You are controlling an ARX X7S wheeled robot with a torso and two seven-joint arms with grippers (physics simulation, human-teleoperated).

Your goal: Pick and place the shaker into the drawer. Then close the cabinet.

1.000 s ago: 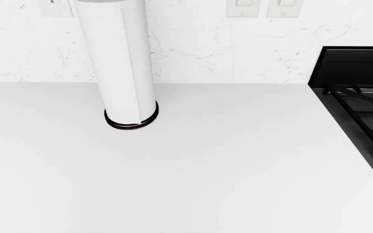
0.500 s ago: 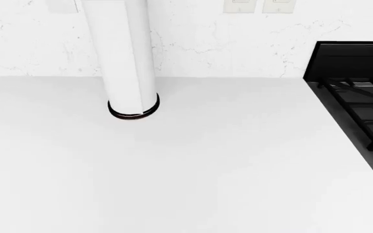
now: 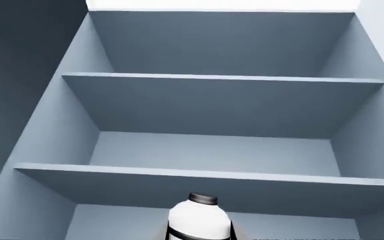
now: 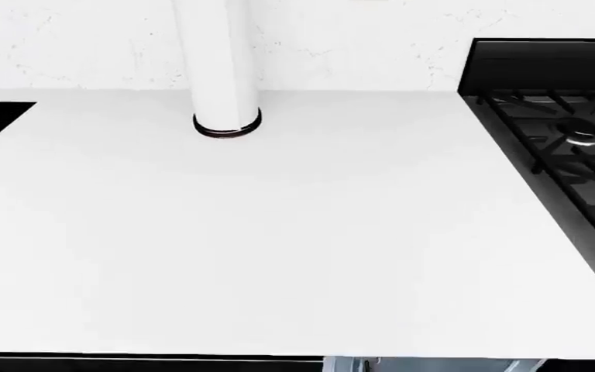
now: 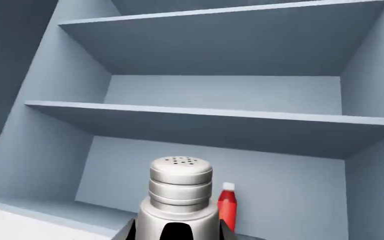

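Shaker (image 5: pixel 180 192) upright, long axis vertical, perforated cap up; tool states: cannot tell.

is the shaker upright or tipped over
Upright: in the right wrist view the shaker stands with its perforated cap on top, beside a red bottle.

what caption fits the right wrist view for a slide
Silver shaker with a perforated top close to the camera, small red bottle beside it, blue-grey shelves behind.
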